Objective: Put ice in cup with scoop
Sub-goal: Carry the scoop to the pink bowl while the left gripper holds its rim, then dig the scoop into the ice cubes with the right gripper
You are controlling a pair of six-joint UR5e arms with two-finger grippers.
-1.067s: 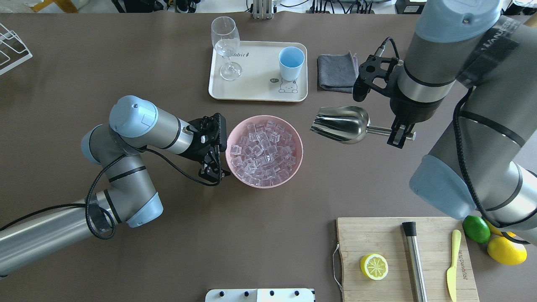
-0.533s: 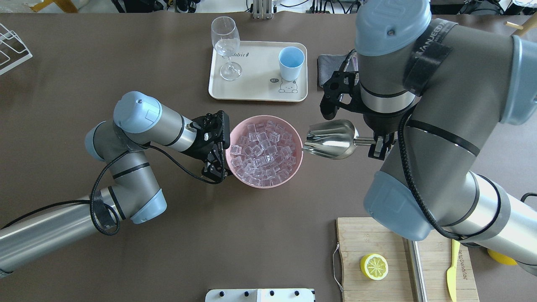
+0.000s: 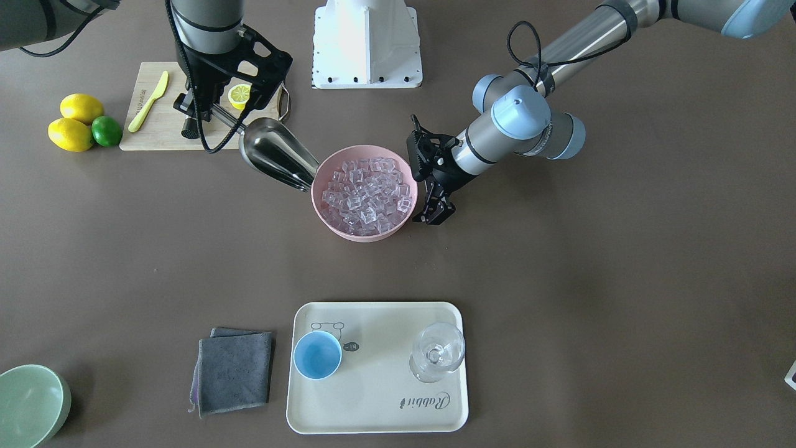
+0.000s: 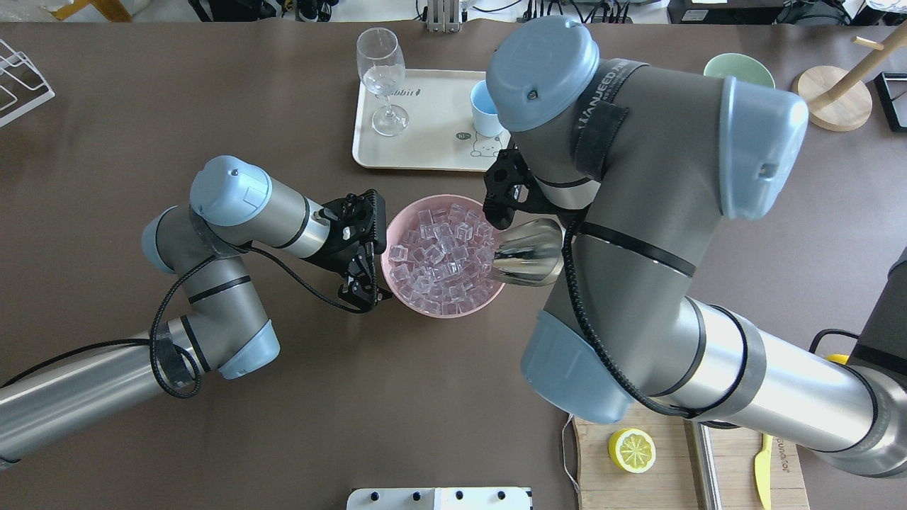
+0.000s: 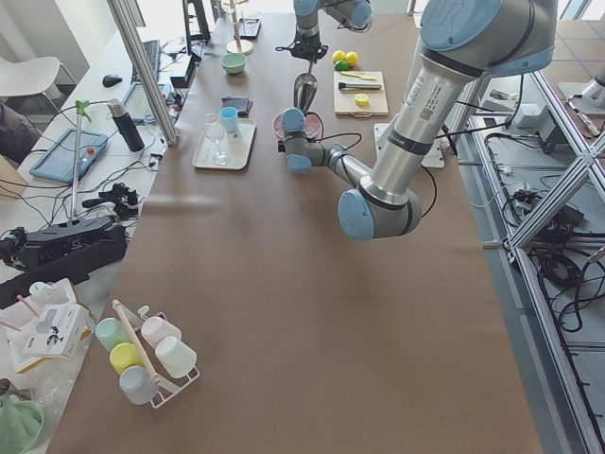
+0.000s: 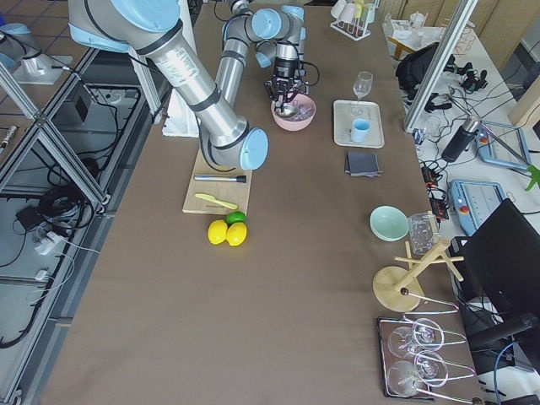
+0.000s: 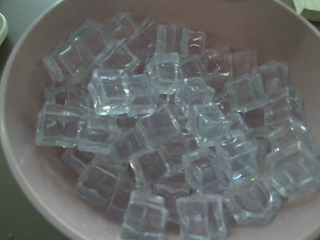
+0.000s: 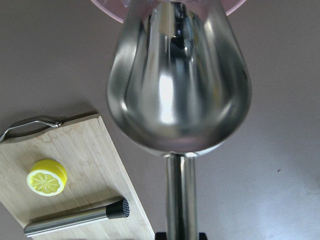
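Beside pink bowl [image 4: 453, 312] — scoop [image 4: 528, 251], left claw [image 4: 365, 297]

I see the scoop [image 8: 179, 80] filling the centre of the frame. Its polished trough widens toward mid-frame and narrows toward the top edge. The narrow front end overlaps the rim of the pink bowl [image 8: 107, 7], which shows only at the top edge. The cylindrical handle [image 8: 179, 195] runs straight down to the bottom edge and meets a black part of the right gripper [image 8: 179, 235]. The jaws themselves are out of frame. In the lower left, a wooden cutting board [image 8: 90, 160] lies on the brown table [image 8: 280, 150], with a wire handle [image 8: 30, 122] at its upper end. A lemon half [image 8: 46, 177] lies on the board, cut face up. Below the lemon, a steel cylinder with a black end [image 8: 75, 219] also lies on the board.
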